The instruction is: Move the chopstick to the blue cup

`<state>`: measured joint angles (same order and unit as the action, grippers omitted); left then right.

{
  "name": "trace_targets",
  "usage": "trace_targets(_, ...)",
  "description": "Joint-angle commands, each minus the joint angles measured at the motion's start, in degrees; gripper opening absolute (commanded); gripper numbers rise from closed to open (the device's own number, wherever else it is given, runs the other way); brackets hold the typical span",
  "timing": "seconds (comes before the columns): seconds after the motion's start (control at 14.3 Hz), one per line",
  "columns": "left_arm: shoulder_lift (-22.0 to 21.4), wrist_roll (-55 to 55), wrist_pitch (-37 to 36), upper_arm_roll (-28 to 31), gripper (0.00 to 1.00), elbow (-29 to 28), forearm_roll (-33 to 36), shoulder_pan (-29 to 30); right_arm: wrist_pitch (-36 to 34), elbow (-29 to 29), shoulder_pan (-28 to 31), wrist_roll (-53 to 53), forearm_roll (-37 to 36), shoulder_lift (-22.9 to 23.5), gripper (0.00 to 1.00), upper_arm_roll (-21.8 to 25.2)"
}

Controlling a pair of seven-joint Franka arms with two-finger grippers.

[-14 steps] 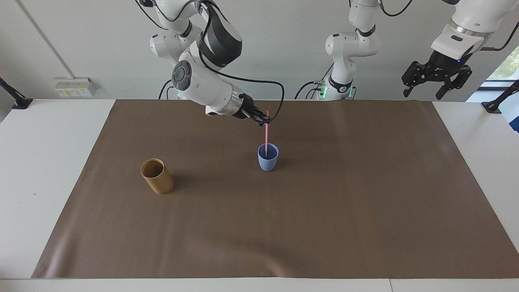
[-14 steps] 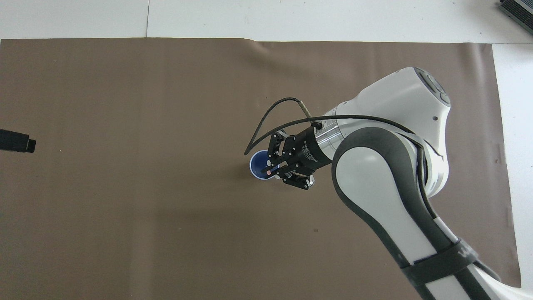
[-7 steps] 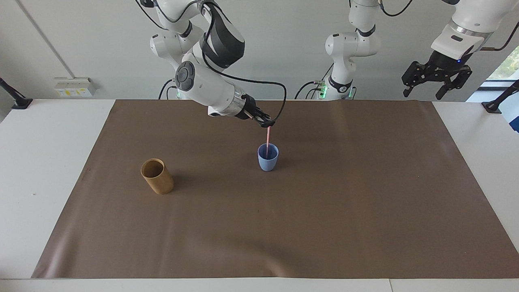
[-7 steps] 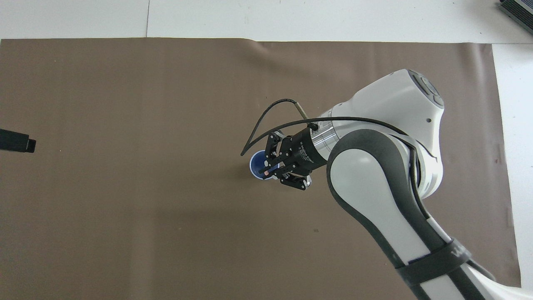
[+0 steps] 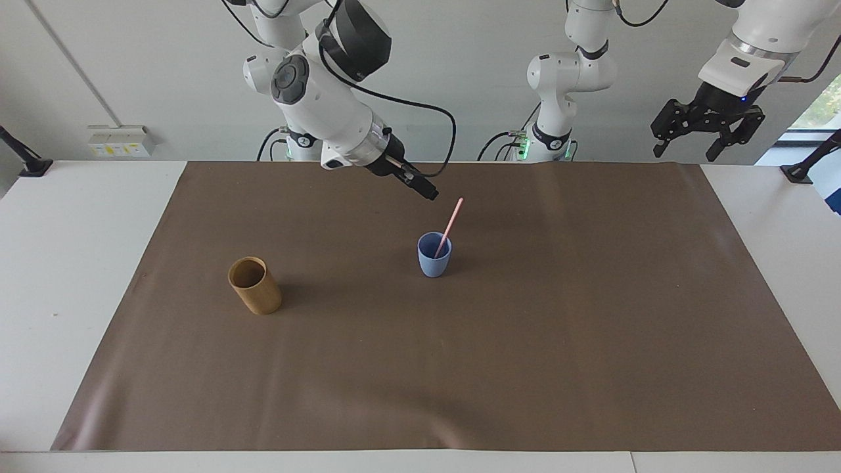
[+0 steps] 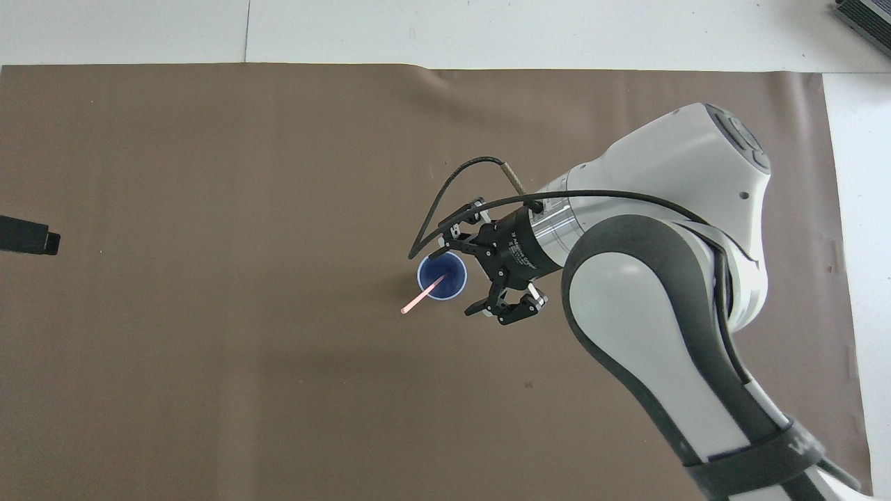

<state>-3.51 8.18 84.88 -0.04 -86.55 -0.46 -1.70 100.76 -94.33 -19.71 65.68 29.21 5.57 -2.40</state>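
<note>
The light blue cup (image 5: 434, 263) (image 6: 451, 270) stands upright near the middle of the brown mat. The pale pink chopstick (image 5: 450, 225) (image 6: 422, 300) stands in it with its lower end inside, leaning on the rim with its top tilted toward the left arm's end of the table. My right gripper (image 5: 428, 192) (image 6: 460, 275) hangs open just above the cup and a little toward the right arm's end, holding nothing and clear of the chopstick. High over the left arm's end of the table, my left gripper (image 5: 684, 152) waits open and empty.
A taller tan-brown cylindrical cup (image 5: 255, 286) stands on the mat (image 5: 525, 361) toward the right arm's end; the right arm hides it in the overhead view. White table (image 5: 79, 263) borders the mat on both ends.
The right gripper opened and let go of the chopstick, then lifted and drew back toward the right arm's end. The chopstick dropped into the blue cup and tipped toward the left arm's end.
</note>
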Motion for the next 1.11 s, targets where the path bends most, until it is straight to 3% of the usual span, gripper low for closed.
trace_targets(0.0,-0.27,0.17,-0.94,-0.66,1.00,0.33,0.90,0.82,-2.76,-0.68,2.39,-6.94,-5.47,-4.06,1.00,0.03)
trace_targets(0.35,-0.27,0.17,-0.94,-0.66,1.00,0.33,0.90,0.82,-2.85,-1.03,4.51,-24.07,-21.10,-6.79,1.00,0.03)
trace_targets(0.56,-0.27,0.17,-1.03,-0.66,1.00,0.33,0.90,0.82,-2.15,-1.03,4.68,-28.84,-29.20,-6.88,1.00,0.03)
trace_targets(0.84,-0.27,0.17,-0.94,-0.66,1.00,0.33,0.90,0.82,-2.15,-0.59,9.50,-41.38,-30.62,-7.85,1.00,0.12)
trace_targets(1.05,-0.27,0.17,-0.94,-0.66,1.00,0.33,0.81,0.82,-5.21,2.13,13.37,-44.67,-30.53,-8.90,1.00,0.20)
